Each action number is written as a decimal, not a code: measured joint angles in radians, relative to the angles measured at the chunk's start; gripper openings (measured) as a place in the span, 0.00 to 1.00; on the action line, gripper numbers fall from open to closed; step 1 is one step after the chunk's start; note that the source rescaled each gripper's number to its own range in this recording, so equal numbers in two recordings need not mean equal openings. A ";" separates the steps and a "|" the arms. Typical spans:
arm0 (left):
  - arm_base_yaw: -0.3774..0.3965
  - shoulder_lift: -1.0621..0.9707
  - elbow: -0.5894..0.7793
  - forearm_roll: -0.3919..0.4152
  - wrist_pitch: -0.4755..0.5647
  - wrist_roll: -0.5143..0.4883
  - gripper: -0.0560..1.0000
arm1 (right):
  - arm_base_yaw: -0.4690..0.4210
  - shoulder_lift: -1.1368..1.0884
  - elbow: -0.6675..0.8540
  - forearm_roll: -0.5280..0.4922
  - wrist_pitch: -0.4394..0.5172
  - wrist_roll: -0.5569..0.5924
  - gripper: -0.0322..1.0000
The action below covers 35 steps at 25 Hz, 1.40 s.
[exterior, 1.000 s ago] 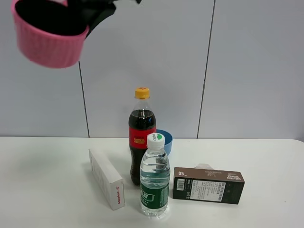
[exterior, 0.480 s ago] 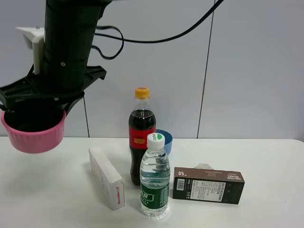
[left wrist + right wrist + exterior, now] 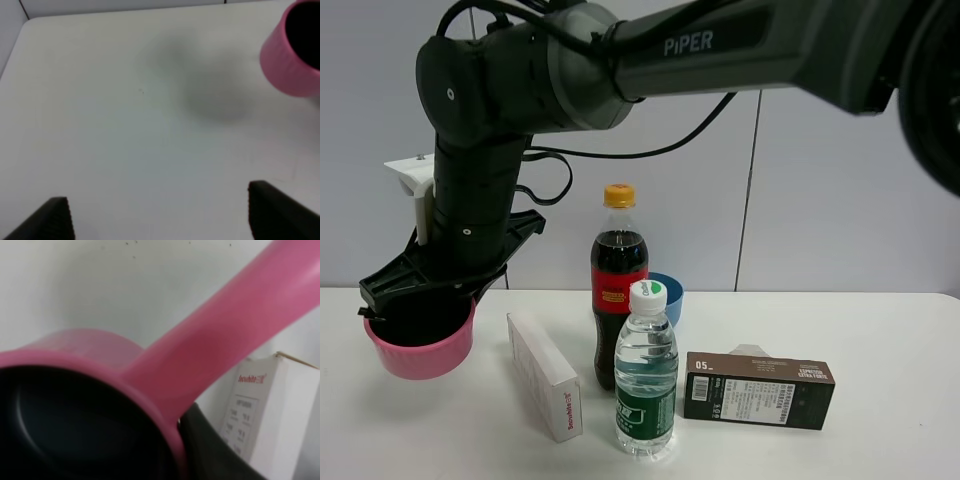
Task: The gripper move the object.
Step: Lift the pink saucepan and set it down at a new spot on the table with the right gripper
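The pink scoop cup [image 3: 420,350] with a dark inside hangs just above the white table [image 3: 440,440] at the far left. My right gripper [image 3: 428,290], at the end of the dark grey "PIPER" arm reaching across from the right, is shut on it from above. In the right wrist view the cup's straight pink handle [image 3: 225,335] runs across the frame, with a dark finger [image 3: 215,455] below it. My left gripper [image 3: 160,215] is open and empty over bare table; its view shows the cup [image 3: 292,55] off to one side.
A cola bottle [image 3: 619,280], a water bottle [image 3: 646,375], a white carton [image 3: 545,375], a dark box [image 3: 758,390] and a blue bowl [image 3: 667,295] stand in the middle of the table. The white carton [image 3: 260,410] lies right beside the cup.
The right arm has swung down with the pink cup, from the top left corner of the view to just above the table at the far left.
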 joint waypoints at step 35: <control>0.000 0.000 0.000 0.000 0.000 0.000 1.00 | -0.031 0.149 -0.003 0.014 -0.165 -0.004 0.03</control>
